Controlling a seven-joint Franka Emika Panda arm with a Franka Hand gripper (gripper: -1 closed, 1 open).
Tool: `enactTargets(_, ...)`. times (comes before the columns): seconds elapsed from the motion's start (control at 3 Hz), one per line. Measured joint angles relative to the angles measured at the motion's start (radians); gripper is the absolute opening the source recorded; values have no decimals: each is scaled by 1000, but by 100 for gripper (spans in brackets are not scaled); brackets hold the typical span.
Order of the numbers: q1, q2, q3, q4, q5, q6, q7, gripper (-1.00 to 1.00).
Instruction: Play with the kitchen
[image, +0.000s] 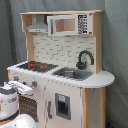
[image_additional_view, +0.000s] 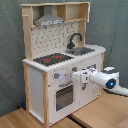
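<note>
**No readable text in either view**

No word, brand, number or sign can be read in both exterior views. The toy kitchen (image: 60, 75) has a dark button panel (image: 83, 23) on its microwave in the first exterior view, but the small marks on it are not legible.

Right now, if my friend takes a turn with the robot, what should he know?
End effector: at the front of the kitchen, close to the knobs above the oven door. It is open and grips nothing; I cannot tell whether it touches anything.
Kitchen: upright; hob, sink and tap look untouched.
Done: arm reached the front panel.
Left: work a knob or the oven door, probably.
</note>
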Motion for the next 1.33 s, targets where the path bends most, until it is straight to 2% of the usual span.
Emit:
enactTargets(0.67, 16, -10, -31, 108, 0, -54, 170, 100)
enactTargets(1.0, 8, -17, -64, 161, 0, -53, 252, 100)
enactTargets(1.33, -25, -21, -65, 214, 0, -52, 342, 100)
